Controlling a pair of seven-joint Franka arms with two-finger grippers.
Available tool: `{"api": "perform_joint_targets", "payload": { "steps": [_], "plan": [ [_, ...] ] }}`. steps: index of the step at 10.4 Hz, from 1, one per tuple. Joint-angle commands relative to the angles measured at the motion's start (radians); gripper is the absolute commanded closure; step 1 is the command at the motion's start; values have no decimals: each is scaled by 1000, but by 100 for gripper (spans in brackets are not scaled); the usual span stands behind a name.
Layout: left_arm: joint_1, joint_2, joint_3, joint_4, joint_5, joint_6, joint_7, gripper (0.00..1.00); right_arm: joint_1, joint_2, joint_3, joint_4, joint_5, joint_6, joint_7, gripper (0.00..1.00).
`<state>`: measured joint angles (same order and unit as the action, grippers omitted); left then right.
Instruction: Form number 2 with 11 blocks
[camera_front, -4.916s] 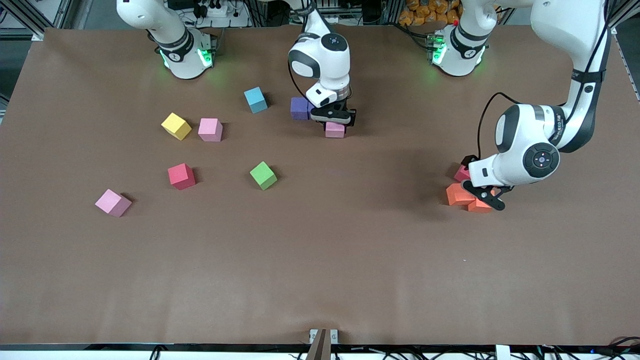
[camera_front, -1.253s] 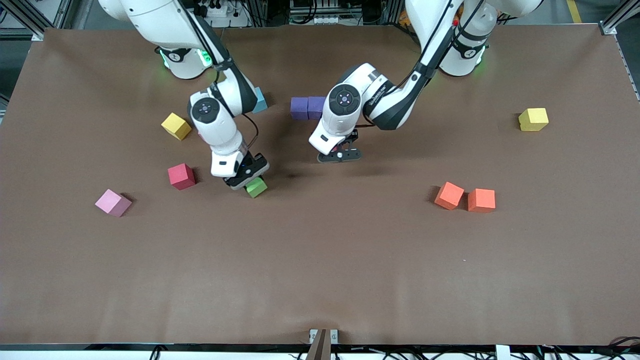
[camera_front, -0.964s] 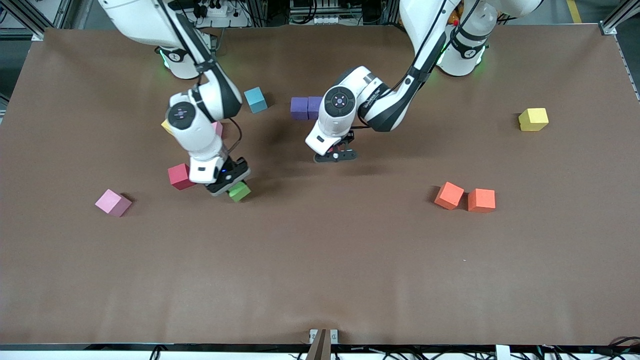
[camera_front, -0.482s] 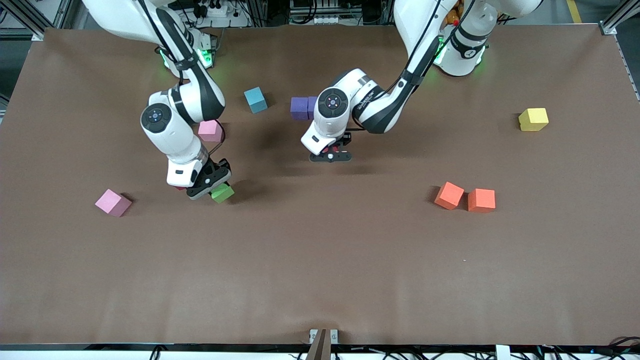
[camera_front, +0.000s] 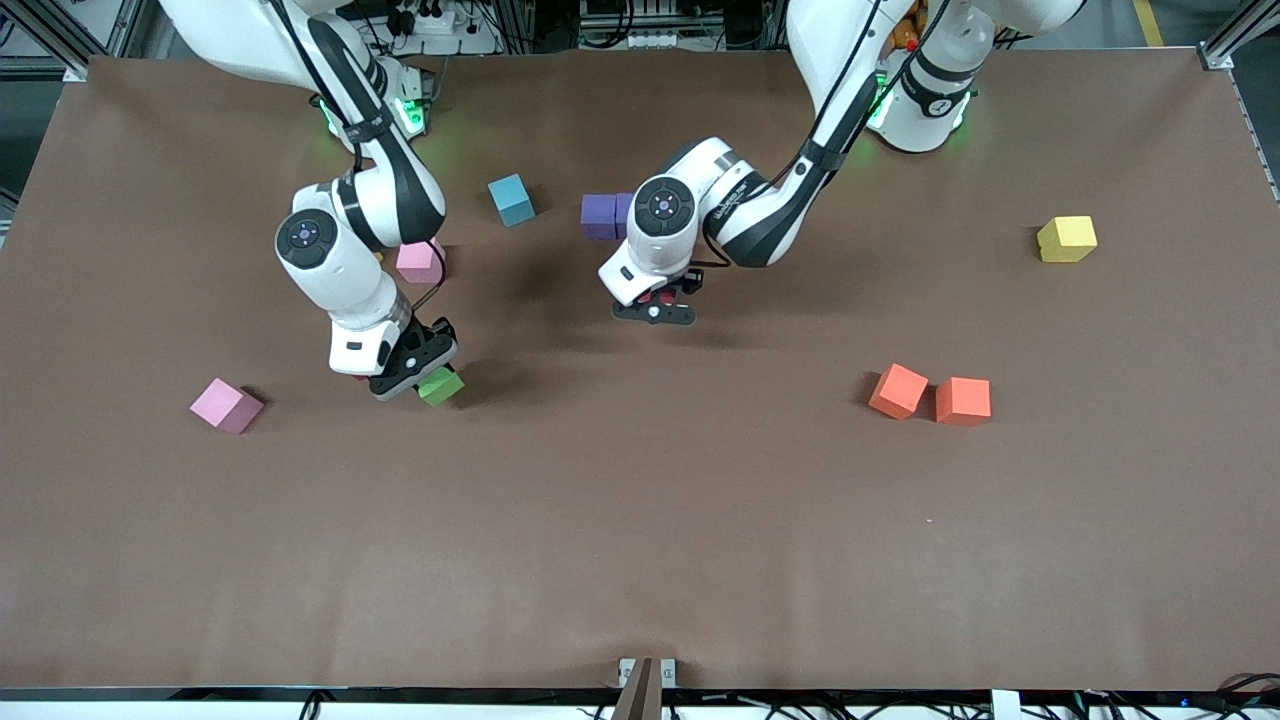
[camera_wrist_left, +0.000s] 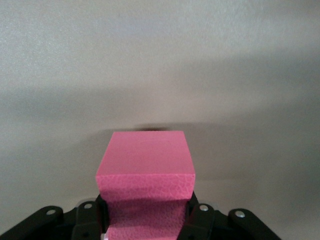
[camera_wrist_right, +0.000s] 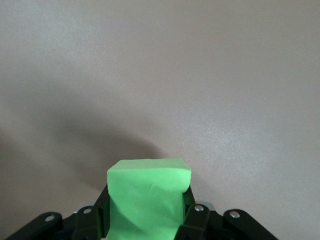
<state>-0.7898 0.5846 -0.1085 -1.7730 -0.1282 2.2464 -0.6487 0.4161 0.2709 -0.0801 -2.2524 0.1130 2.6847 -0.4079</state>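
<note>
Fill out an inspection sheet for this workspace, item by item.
Surface: brown table, bare over the half nearest the front camera.
Job's things: blocks scattered; two purple blocks touch side by side; two orange blocks lie close together toward the left arm's end; yellow block, light blue block and two pink blocks lie singly. No digit formed yet.
Clutter: nothing seen.
Grippers: left gripper shut on a red block, over mid-table; right gripper shut on the green block, just above the table.
Cables: black cable along the left arm.
Surroundings: metal framing and wiring by the robot bases.
</note>
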Motion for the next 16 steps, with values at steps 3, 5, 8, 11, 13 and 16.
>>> {"api": "perform_joint_targets", "payload": {
  "steps": [3, 5, 8, 11, 13, 16],
  "plan": [
    [3, 6, 3, 17, 12, -50, 17, 99, -20, -21, 19, -18, -3, -3, -19, 97],
    [6, 7, 3, 18, 7, -50, -17, 99, -20, -21, 19, -18, -3, -3, -19, 97],
    [7, 23, 1, 20, -1, -48, -23, 99, -20, -19, 19, -21, -3, 1, -20, 97],
    [7, 27, 1, 24, -57, -47, -25, 99, -20, -18, 19, -21, -1, 3, -20, 97],
    [7, 27, 3, 21, -57, -48, -25, 99, -20, -16, 19, -21, -1, 4, -20, 97],
    [9, 32, 3, 12, -56, -48, -22, 98, -20, -16, 19, -21, -1, 4, -20, 97]
  ]
}}
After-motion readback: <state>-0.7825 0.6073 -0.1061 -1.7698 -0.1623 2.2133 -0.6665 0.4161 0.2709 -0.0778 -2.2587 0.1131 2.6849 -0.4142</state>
